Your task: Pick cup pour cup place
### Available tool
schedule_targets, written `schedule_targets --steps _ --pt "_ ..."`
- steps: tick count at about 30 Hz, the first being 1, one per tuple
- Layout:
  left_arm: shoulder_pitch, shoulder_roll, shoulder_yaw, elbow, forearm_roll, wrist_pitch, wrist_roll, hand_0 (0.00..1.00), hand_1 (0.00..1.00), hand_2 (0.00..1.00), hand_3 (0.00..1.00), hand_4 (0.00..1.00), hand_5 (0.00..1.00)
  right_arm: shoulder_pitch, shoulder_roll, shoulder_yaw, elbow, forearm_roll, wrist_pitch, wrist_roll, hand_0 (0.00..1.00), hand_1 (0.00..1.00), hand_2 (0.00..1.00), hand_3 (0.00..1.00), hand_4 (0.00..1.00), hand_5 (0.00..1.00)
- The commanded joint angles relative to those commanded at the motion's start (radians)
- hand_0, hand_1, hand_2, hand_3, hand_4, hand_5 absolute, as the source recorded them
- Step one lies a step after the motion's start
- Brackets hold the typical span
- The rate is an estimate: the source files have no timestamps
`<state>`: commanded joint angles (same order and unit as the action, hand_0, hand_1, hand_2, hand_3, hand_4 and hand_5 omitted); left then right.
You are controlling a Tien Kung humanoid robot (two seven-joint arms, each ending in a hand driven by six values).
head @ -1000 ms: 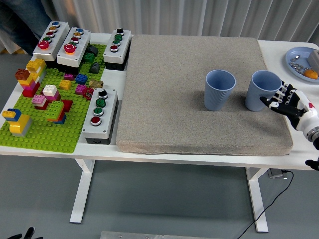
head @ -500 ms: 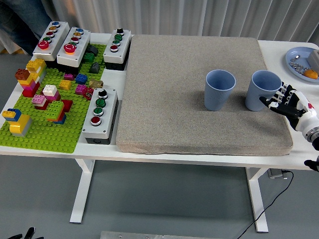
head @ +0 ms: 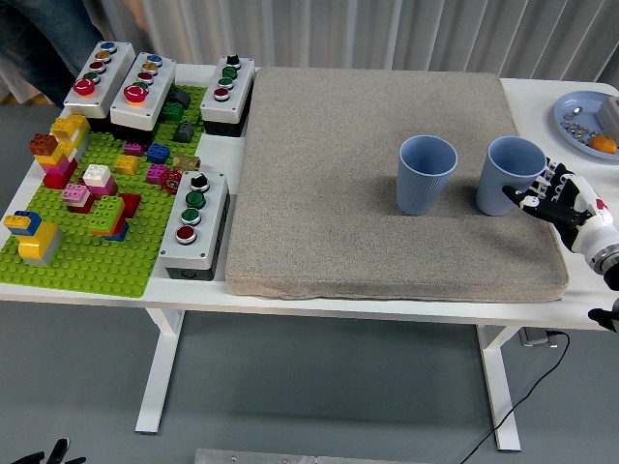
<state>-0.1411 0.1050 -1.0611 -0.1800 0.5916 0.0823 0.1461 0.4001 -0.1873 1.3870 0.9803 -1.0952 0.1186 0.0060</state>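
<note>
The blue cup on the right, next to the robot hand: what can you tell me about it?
The right blue cup is a plain, pale blue, handleless tumbler, probably plastic, wider at its open rim than at its base. It stands upright near the right edge of the grey mat, apart from its twin cup on its left. The right robot hand has its fingers at the cup's right side; whether they grip it is unclear.

A grey mat [head: 387, 164] covers the white worktop [head: 542, 97]. Left of it — a green brick baseplate [head: 87, 256] with coloured blocks, ringed by button boxes [head: 193, 222]. Far right — a blue plate [head: 580, 121].
</note>
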Motion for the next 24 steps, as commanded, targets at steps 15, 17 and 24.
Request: schedule_targets --steps 15,17,24 --pt "-0.001 -0.001 0.002 0.0 -0.002 0.0 0.0 0.716 0.66 0.735 0.656 0.473 0.998 0.007 0.008 -0.007 -0.018 0.003 -0.005 0.004 0.933 0.851 0.911 0.939 0.842 0.355" --pt "-0.001 -0.001 0.002 0.0 -0.001 0.0 0.0 0.716 0.66 0.735 0.657 0.473 0.998 0.008 0.009 -0.006 -0.02 0.002 -0.006 0.004 0.937 0.851 0.911 0.937 0.84 0.357" --pt "0.001 0.0 0.003 0.0 -0.001 -0.001 0.001 0.715 0.661 0.735 0.657 0.474 0.998 0.011 0.013 -0.009 -0.027 0.003 -0.007 0.005 0.935 0.851 0.912 0.935 0.838 0.357"
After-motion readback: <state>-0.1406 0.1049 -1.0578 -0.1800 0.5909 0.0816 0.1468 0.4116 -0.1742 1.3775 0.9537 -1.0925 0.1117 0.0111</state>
